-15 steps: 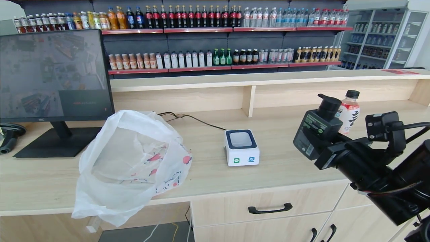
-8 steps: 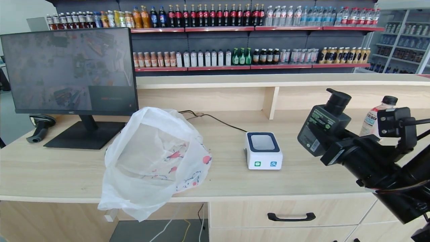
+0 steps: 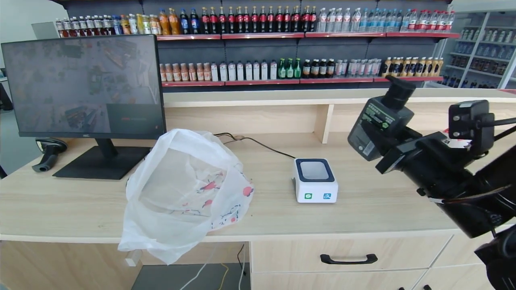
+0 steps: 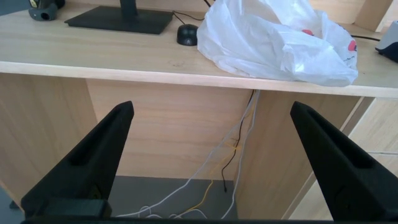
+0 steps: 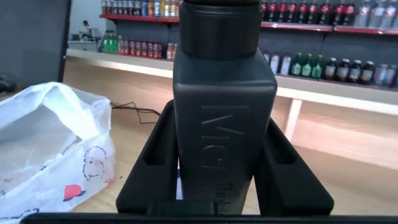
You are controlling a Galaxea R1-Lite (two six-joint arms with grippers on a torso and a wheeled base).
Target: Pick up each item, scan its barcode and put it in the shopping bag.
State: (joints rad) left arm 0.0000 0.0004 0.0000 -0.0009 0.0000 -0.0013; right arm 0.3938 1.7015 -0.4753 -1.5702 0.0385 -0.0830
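Observation:
A dark square bottle (image 3: 379, 121) with a round black cap hangs in the air over the right part of the counter, right of the scanner. My right gripper (image 3: 393, 152) is shut on its lower body; the right wrist view has the bottle (image 5: 224, 118) upright between both fingers (image 5: 155, 155). The white barcode scanner (image 3: 315, 180) with a dark window stands mid-counter. A white shopping bag (image 3: 185, 193) with red prints lies open to its left, drooping over the front edge. My left gripper (image 4: 211, 168) is open and holds nothing, in front of the counter, a little above the level of its top.
A monitor (image 3: 82, 86) stands at the back left with a handheld scanner (image 3: 48, 151) beside it and a mouse (image 4: 186, 34) near its base. A cable (image 3: 258, 145) runs to the scanner. Shelves of drinks (image 3: 282, 44) line the back. Drawers with handles (image 3: 348, 257) sit under the counter.
The head camera swung left a second ago. Since half a second ago my right gripper has lifted the dark bottle higher and slightly leftward; it now covers the pale bottle behind.

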